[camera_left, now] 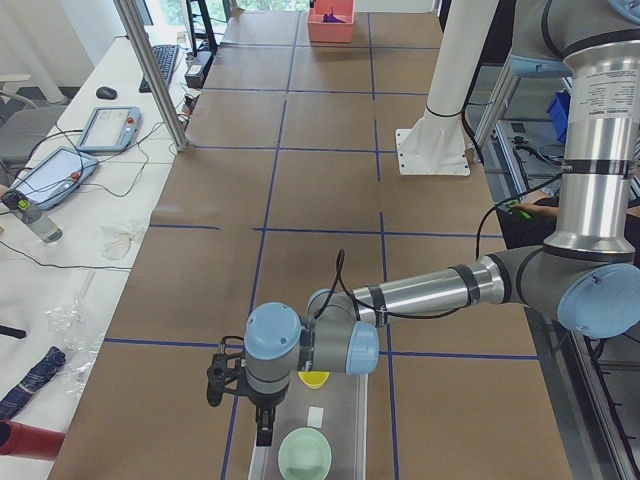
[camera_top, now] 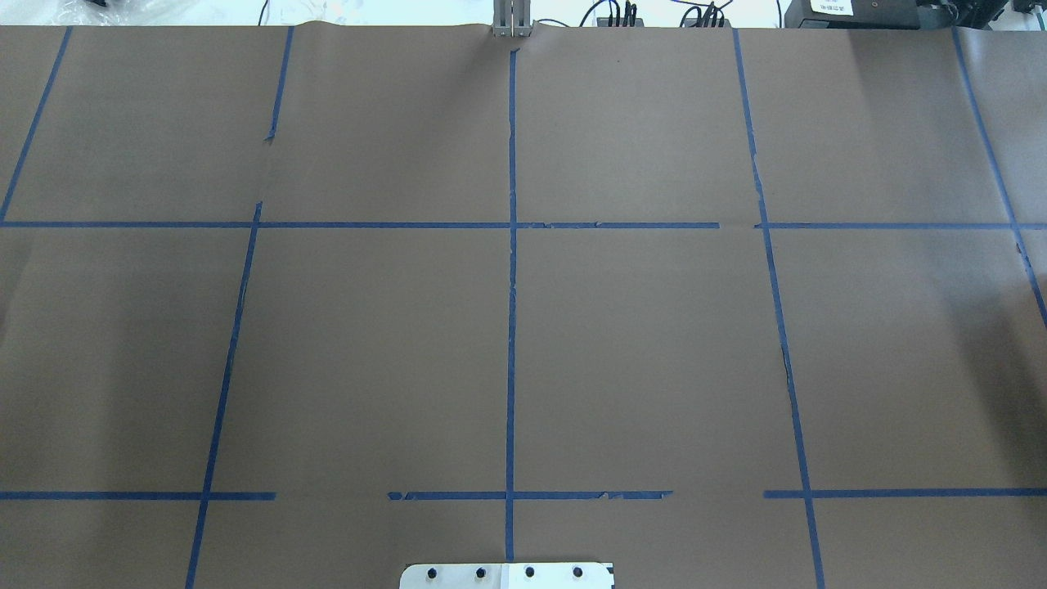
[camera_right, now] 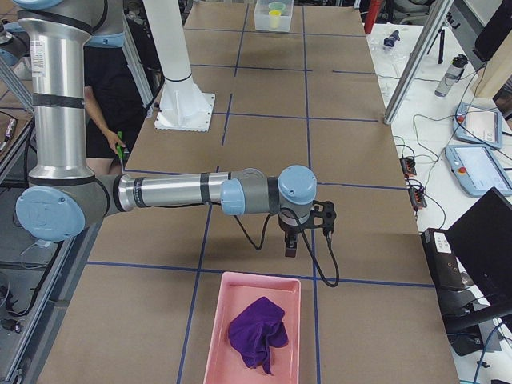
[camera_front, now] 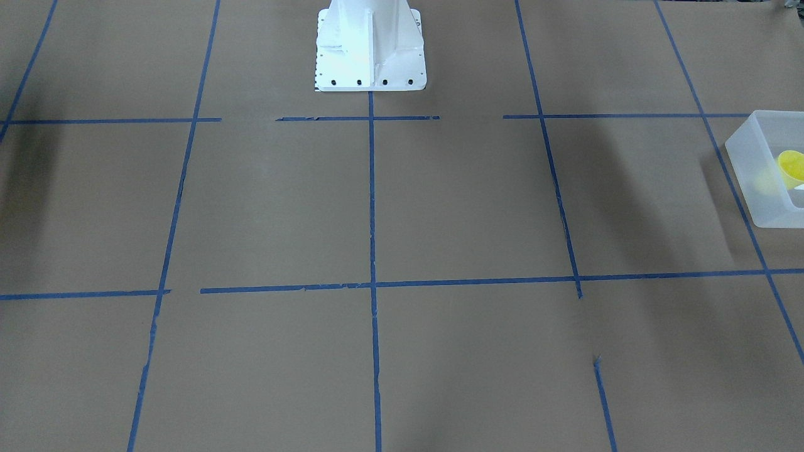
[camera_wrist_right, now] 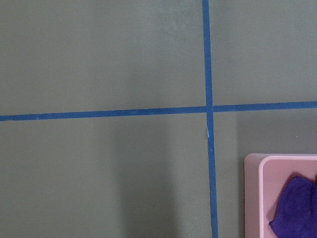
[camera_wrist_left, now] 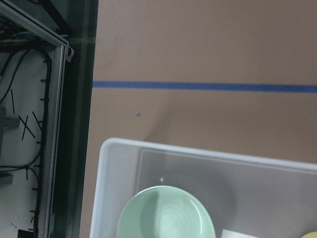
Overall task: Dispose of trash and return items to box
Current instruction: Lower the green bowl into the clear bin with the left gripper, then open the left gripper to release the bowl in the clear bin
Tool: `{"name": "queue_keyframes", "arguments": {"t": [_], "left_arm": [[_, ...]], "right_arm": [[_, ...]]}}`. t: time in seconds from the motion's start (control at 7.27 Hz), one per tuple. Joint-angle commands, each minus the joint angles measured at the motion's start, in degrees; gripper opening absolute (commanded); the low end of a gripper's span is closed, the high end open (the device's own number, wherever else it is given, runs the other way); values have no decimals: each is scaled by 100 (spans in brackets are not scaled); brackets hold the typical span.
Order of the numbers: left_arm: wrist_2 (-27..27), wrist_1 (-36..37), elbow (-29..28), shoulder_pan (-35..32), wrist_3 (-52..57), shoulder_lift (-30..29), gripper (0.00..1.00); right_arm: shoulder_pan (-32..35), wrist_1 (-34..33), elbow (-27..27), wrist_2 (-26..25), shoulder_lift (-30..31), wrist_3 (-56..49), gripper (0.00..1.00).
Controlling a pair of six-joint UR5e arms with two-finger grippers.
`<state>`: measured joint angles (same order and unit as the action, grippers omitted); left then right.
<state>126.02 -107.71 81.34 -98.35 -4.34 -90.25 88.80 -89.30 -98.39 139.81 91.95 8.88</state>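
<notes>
Already inside the clear plastic box [camera_wrist_left: 198, 151] sit a pale green bowl [camera_wrist_left: 166, 213], a yellow cup [camera_left: 314, 379] and 1 small white piece [camera_left: 316, 417]. In the front-facing view this box lies at 3 o'clock on the brown table [camera_front: 440, 207]. The left gripper [camera_left: 264, 435] hangs over the box's edge, beside the bowl; I cannot tell whether it is parted or clenched. At the opposite end, a purple cloth [camera_right: 256, 332] lies in a pink tray [camera_right: 218, 320]. The right gripper [camera_right: 291, 246] hangs above the table at the tray's 12 o'clock, its state equally unreadable.
</notes>
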Motion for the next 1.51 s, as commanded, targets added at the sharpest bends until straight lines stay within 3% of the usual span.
{"name": "queue_keyframes", "arguments": {"t": [0.0, 0.28, 0.41, 0.55, 0.69, 0.96, 1.1, 1.38], "left_arm": [[230, -701, 496, 26, -348, -107, 100], [204, -778, 619, 559, -357, -133, 100], [203, -429, 759, 902, -348, -151, 100], [212, 540, 995, 1088, -287, -238, 100], [212, 1037, 1093, 1081, -86, -343, 100], [343, 1068, 929, 1081, 475, -187, 100], [814, 1094, 910, 1063, 870, -56, 100], [1030, 1112, 910, 1037, 857, 33, 100]], "right_arm": [[6, 0, -48, 3, -2, 9, 100], [-3, 0, -57, -6, -10, 18, 100], [6, 9, -49, -6, -2, 9, 100], [6, 9, -48, -6, -10, 0, 100], [-3, 0, -40, -6, -2, -9, 100], [6, 9, -48, -6, 7, 0, 100], [6, 9, -66, -15, -1, -9, 100], [-3, 9, -40, -32, -2, 0, 100]]}}
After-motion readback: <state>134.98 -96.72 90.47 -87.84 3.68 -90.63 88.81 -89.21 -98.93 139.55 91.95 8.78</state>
